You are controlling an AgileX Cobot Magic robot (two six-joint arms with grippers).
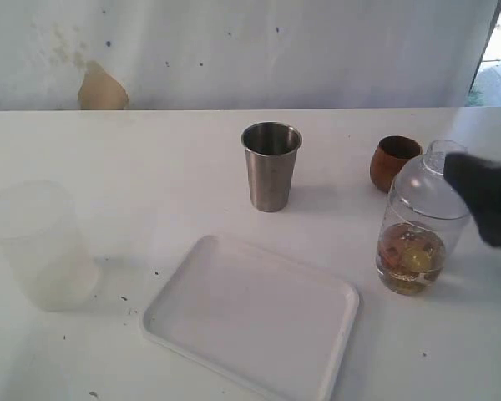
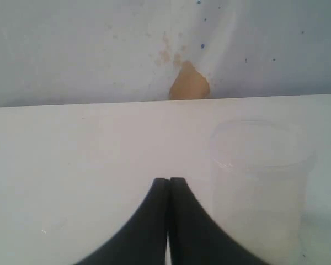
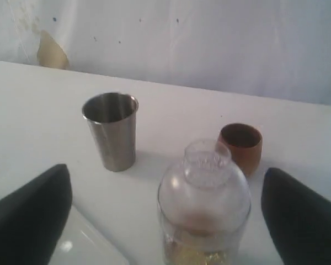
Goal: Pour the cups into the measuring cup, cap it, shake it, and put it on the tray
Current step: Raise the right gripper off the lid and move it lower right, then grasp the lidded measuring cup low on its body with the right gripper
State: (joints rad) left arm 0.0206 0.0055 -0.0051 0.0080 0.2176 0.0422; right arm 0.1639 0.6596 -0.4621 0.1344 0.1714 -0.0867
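The measuring cup (image 1: 416, 251) (image 3: 201, 221) stands upright on the table at the right, with yellow and brown contents at its bottom and a clear dome lid (image 1: 428, 180) (image 3: 205, 168) on top. My right gripper (image 1: 487, 199) (image 3: 165, 172) is open, its fingers wide on either side of the jar and not touching it. The steel tumbler (image 1: 271, 167) (image 3: 111, 132) and wooden cup (image 1: 392, 160) (image 3: 241, 146) stand behind. The frosted cup (image 1: 40, 246) (image 2: 259, 182) stands far left, beside my shut, empty left gripper (image 2: 169, 180). The white tray (image 1: 250, 317) (image 3: 85, 245) lies in front.
A white wall with a brown patch (image 1: 100, 88) (image 2: 189, 84) rises behind the table's far edge. The right arm's dark bulk reaches in from the right edge of the exterior view; the left arm does not show there.
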